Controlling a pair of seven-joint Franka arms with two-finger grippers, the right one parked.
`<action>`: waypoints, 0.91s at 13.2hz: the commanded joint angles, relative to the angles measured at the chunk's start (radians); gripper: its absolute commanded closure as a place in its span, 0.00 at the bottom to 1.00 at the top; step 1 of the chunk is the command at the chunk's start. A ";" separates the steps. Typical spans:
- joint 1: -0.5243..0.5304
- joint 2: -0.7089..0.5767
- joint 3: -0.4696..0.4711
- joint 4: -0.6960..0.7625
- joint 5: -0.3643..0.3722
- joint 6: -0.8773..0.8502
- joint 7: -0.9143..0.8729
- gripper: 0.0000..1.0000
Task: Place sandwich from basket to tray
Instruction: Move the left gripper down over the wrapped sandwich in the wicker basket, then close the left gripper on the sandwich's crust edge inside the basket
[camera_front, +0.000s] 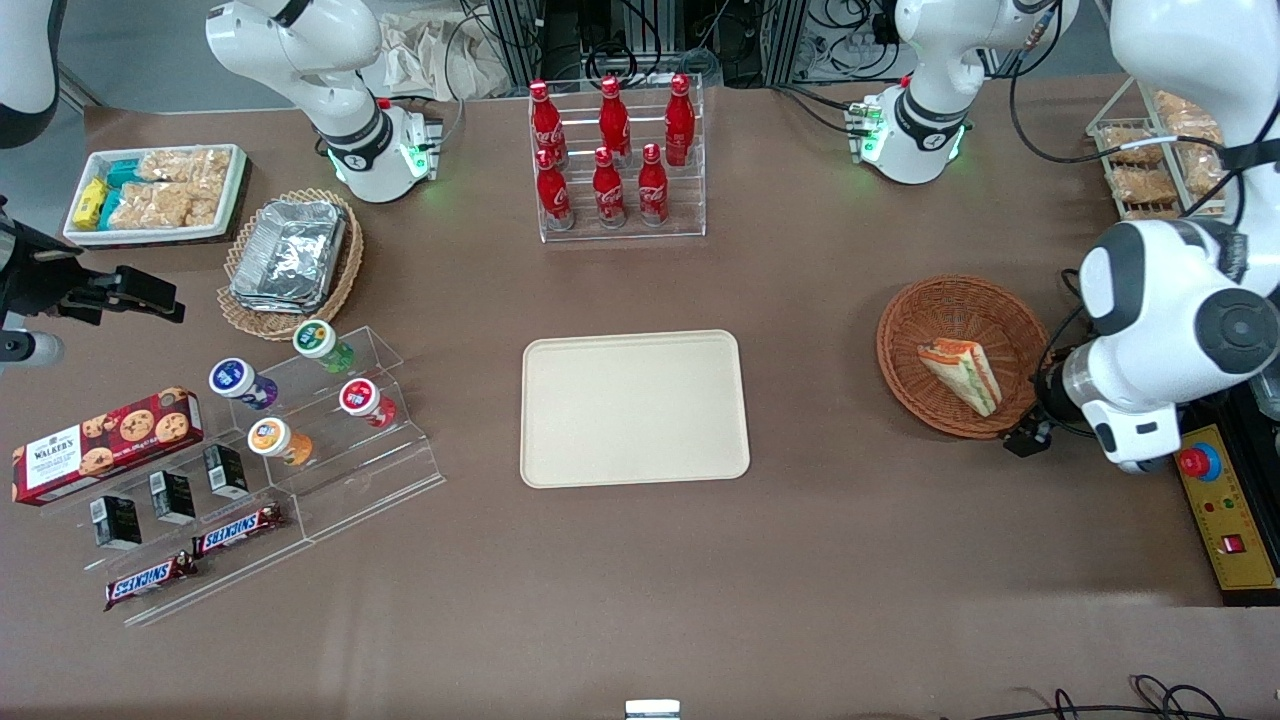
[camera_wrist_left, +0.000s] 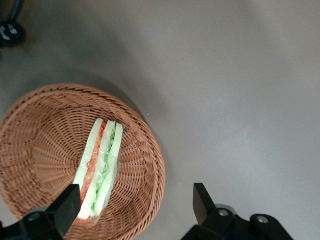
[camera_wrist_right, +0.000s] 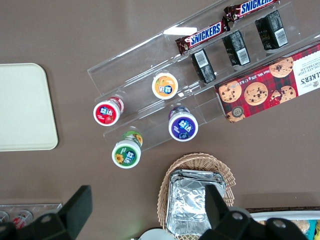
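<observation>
Setting: robotics lab staged as a small snack shop. Brown matte surface (camera_front: 850, 560) carries white robot arm bases with green indicator lights (camera_front: 915, 135), and tangled black cables (camera_front: 640, 40) run along its edge farthest from the front camera. A yellow control box with red emergency-stop button (camera_front: 1225, 510) sits at the working arm's end. Shop-style goods: clear acrylic tiered rack of red cola bottles (camera_front: 615, 160), clear acrylic stepped display of chocolate bars and yoghurt pots (camera_front: 270, 470).

The black two-finger tool (camera_wrist_left: 135, 207) hangs over the rim of the reddish-brown woven wicker basket (camera_wrist_left: 145, 165), fingers spread apart.

Reddish-brown woven basket (camera_front: 960, 300); cream tray (camera_front: 634, 408); black end effector (camera_wrist_left: 135, 207).
</observation>
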 joint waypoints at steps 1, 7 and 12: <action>0.004 -0.102 -0.003 -0.171 -0.003 0.093 -0.059 0.00; 0.006 -0.142 -0.001 -0.294 0.002 0.156 -0.060 0.00; 0.006 -0.168 -0.001 -0.357 0.002 0.158 -0.061 0.00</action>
